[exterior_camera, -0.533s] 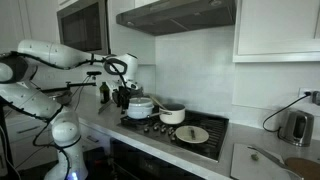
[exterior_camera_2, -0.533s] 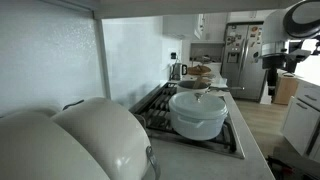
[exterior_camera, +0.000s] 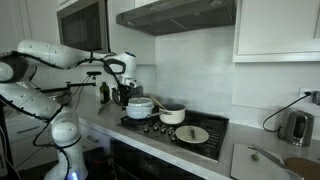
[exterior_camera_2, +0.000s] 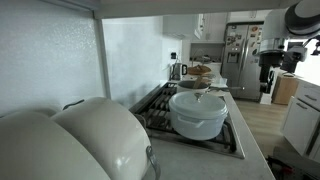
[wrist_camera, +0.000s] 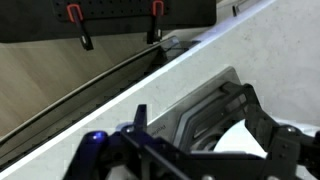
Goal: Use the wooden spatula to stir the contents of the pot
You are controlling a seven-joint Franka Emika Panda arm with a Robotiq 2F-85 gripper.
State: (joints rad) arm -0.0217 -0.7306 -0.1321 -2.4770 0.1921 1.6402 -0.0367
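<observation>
Well apart from the jaws sits the pot (exterior_camera: 172, 114).

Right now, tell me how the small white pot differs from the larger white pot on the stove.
The small pot is lower and narrower than the larger pot. The small pot shows a dark rim; the larger pot looks lidded. Both are round, white and on the stove.

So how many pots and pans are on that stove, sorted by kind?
White pots: 2, the larger pot and the smaller pot
Flat round pans: 0
Total: 2
</observation>
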